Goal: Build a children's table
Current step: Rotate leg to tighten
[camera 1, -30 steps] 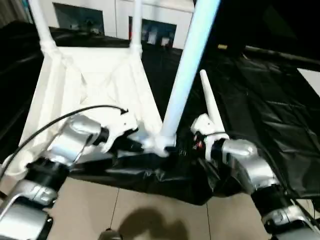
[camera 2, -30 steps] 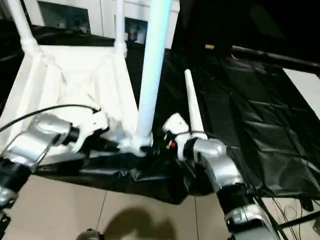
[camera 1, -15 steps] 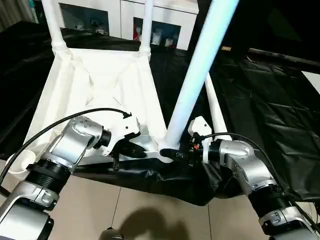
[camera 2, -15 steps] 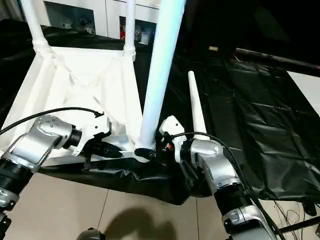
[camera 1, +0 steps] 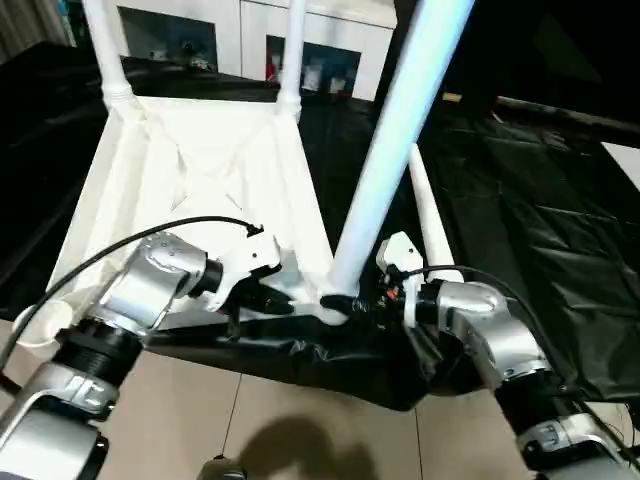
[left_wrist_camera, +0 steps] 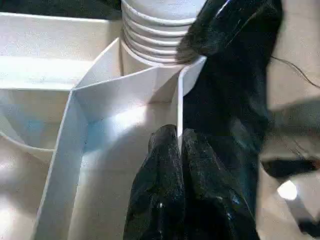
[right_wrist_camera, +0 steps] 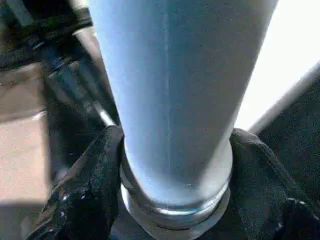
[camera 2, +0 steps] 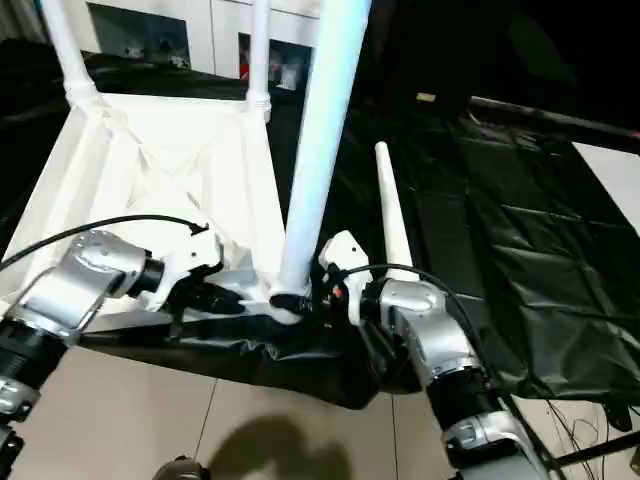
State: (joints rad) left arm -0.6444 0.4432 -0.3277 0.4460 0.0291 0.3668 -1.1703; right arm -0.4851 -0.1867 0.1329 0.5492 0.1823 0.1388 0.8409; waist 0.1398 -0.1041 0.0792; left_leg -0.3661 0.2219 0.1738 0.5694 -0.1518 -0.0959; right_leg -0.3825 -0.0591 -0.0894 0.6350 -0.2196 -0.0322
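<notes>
With the left gripper (left_wrist_camera: pixel 179 150) pinched on the tabletop (camera 1: pixel 200 170) rib, the right gripper (right_wrist_camera: pixel 170 165), fingers clasping the leg (camera 1: pixel 385 170) base, should turn it straight into the socket (left_wrist_camera: pixel 155 45).

Three upright legs (camera 1: pixel 395 150) barred the frame's centre and upper left. A loose leg (camera 2: pixel 390 215) lay right of centre. Black surface (camera 1: pixel 540 210) at right lay open.

The white table (camera 1: pixel 200 170) is lying upside down, ribbed underside up, with two white legs (camera 1: pixel 108 50) standing in its far corner sockets. A pale-blue leg (camera 1: pixel 385 160) is rising tilted from the near corner socket (camera 2: pixel 285 300), while a fourth leg (camera 2: pixel 392 225) is lying loose just beside it.
</notes>
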